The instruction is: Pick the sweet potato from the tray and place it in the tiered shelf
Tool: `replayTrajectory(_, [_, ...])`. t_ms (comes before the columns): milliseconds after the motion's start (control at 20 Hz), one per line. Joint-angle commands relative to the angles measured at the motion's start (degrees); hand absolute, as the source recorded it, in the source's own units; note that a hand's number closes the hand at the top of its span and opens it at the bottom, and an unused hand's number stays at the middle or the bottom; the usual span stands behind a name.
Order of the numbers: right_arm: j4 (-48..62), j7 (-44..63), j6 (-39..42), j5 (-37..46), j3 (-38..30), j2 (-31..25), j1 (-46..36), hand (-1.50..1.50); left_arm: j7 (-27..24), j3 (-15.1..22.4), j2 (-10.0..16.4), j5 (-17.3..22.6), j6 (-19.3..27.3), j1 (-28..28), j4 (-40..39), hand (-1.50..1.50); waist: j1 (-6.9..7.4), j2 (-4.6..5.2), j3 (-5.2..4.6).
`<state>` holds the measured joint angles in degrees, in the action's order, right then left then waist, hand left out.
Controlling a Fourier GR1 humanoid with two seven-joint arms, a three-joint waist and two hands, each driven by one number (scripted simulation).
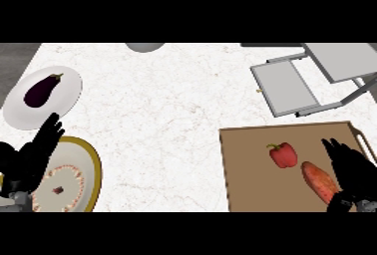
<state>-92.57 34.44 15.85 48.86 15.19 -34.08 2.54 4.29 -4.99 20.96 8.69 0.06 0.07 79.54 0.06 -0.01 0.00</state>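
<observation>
While the right hand (352,169) hovers unclenched, one sweet potato (319,182) and one pepper (283,154) share the tray (250,174).

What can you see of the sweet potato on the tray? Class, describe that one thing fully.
The sweet potato is a long orange-red tuber with tapered ends and dull, slightly mottled skin. It lies flat on the brown tray, toward its right side, with its upper end slanted left. A red pepper sits just up-left of it, apart. The right hand, fingers straight, lies along its right side; contact cannot be told.
</observation>
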Motion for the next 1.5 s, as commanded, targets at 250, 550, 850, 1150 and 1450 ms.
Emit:
replayTrajectory(250, [5.77,-6.25,-0.57,3.38,-2.66,5.22,0.62,1.50,-0.16,-3.43,-0.46,-0.39,-3.63,1.57,0.22,0.00,0.05,-0.02,0.01])
replayTrajectory(550, [4.09,-7.22,-1.16,8.52,-1.38,5.89,0.93,1.50,4.25,-1.38,-3.32,-2.28,-1.31,3.97,8.49,0.00,0.23,-0.09,0.02])
replayTrajectory(850, [-0.02,-10.36,-5.84,11.69,-4.42,5.01,3.58,1.50,3.79,-5.25,-0.75,-0.79,-5.15,1.13,3.92,0.00,-0.07,-0.06,0.00])
replayTrajectory(1150, [7.47,19.76,-5.61,13.77,-12.23,22.29,-17.24,1.50,0.97,-1.37,-3.57,-3.59,-3.69,-2.38,0.54,0.00,4.34,1.42,-0.04])
replayTrajectory(1450, [15.08,39.07,-10.19,23.29,-15.04,30.16,-36.02,1.50,1.72,-0.82,-3.03,-3.82,-4.24,-4.26,1.29,0.00,6.57,1.18,-0.13])
